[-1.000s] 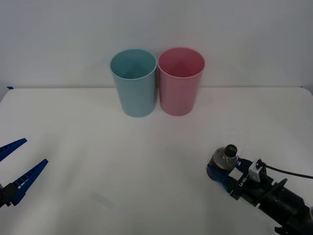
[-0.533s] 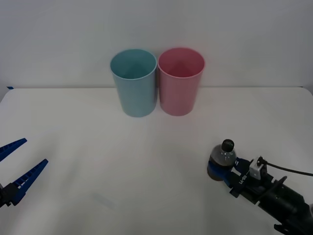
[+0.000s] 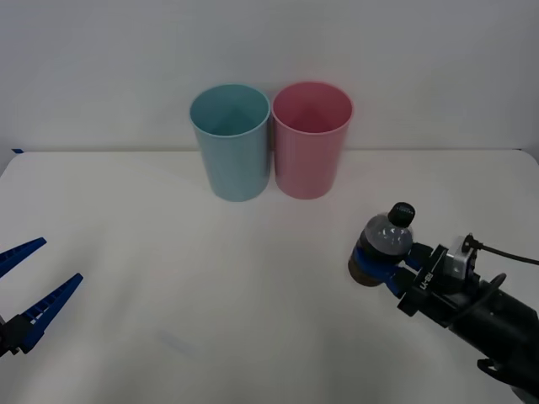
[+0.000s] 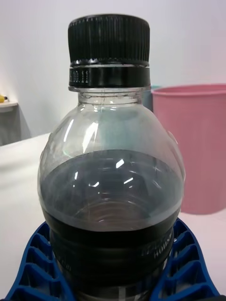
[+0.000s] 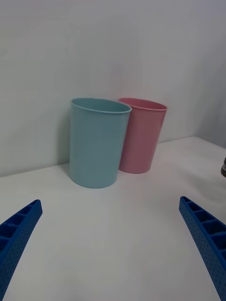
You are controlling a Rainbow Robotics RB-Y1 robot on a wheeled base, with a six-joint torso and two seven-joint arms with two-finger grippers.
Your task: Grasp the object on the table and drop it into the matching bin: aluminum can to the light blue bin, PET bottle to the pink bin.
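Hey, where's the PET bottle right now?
In the front view the PET bottle is on the robot's right side, clamped in the right gripper above the table, nearer the robot than the pink bin.

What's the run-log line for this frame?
right gripper: shut on bottle, off table | left gripper: open, idle | pink bin: bottle not dropped

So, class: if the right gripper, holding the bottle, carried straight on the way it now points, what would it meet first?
Probably the teal bin: from the right gripper, it stands directly behind the PET bottle, across bare table. Depth is uncertain.
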